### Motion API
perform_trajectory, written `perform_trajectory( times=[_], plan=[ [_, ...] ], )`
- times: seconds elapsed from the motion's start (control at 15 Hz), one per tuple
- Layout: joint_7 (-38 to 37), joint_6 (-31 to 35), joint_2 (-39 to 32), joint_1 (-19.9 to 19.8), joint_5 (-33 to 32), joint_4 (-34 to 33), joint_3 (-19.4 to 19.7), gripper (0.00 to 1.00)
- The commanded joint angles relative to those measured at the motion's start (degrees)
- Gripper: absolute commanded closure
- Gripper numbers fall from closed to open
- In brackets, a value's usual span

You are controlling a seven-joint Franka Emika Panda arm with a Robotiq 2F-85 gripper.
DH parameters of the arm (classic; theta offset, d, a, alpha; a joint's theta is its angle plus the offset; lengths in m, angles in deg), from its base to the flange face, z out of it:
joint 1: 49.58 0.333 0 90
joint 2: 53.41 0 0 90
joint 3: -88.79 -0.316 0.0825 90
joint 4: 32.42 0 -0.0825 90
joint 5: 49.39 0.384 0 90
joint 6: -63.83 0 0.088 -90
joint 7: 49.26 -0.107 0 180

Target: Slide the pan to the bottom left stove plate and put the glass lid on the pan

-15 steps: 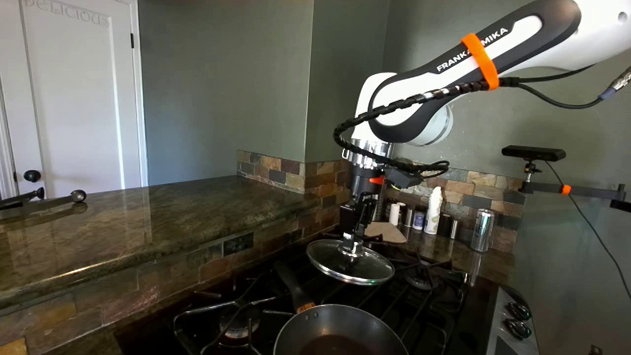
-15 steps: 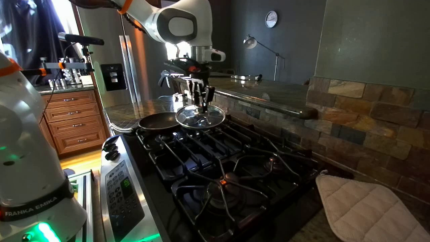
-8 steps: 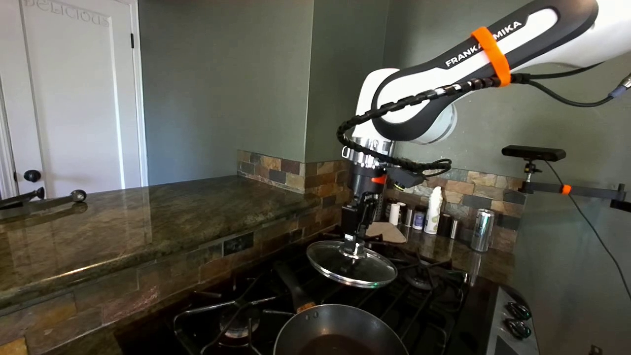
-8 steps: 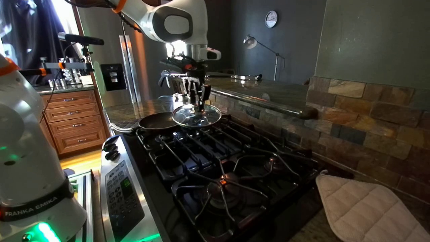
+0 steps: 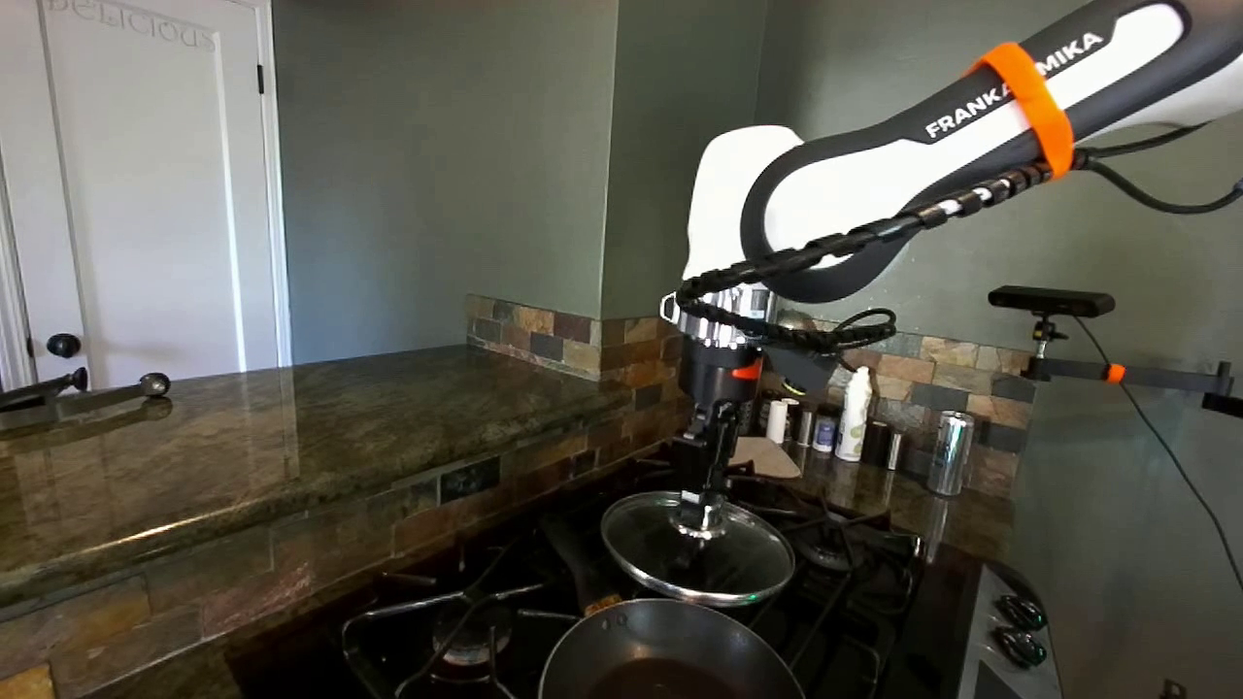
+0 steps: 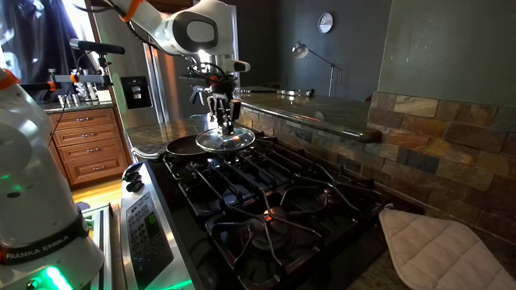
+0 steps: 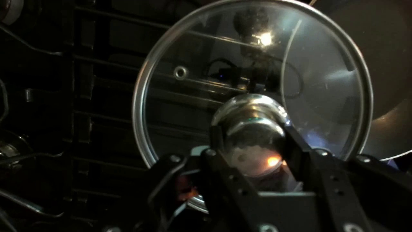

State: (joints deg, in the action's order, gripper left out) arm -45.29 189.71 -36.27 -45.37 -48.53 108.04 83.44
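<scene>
The black pan (image 5: 670, 646) sits on the grate at one end of the stove; it shows in an exterior view (image 6: 181, 146) and partly in the wrist view (image 7: 386, 58). The stove plate under it is hidden. My gripper (image 5: 701, 505) is shut on the knob of the glass lid (image 5: 748, 558), fingers on both sides of the knob in the wrist view (image 7: 254, 141). The lid hangs above the grates, slightly tilted, beside the pan. In an exterior view the lid (image 6: 205, 141) overlaps the pan's edge; in the wrist view the lid (image 7: 193, 109) covers part of the pan's rim.
The pan's handle (image 5: 573, 558) points toward the tiled wall, under the lid's left side. Bare burners (image 6: 270, 229) and grates fill the other stove end. A raised counter (image 6: 306, 110) runs along the back. A quilted pot holder (image 6: 443, 245) lies beside the stove.
My gripper and the lid have moved toward the pan, left in an exterior view, at the same height. The lid now overlaps the pan more. The pan has not moved.
</scene>
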Motion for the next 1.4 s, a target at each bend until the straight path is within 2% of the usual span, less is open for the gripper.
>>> perform_trajectory(
  times=[0.0, 0.6, 1.2, 1.27, 1.33],
  plan=[
    [-1.91, 0.90, 5.41, 2.28, -0.34, 3.40, -1.80, 0.77],
    [-11.54, 0.33, 5.77, 5.90, 0.19, 3.28, -7.41, 0.77],
    [-18.14, 1.75, 6.20, 7.56, 1.18, 4.95, -10.03, 0.77],
    [-15.62, 0.04, 4.25, 7.27, 0.62, 2.99, -9.17, 0.52],
    [-16.36, 0.21, 4.34, 7.27, 0.62, 3.26, -9.41, 0.52]
  ],
)
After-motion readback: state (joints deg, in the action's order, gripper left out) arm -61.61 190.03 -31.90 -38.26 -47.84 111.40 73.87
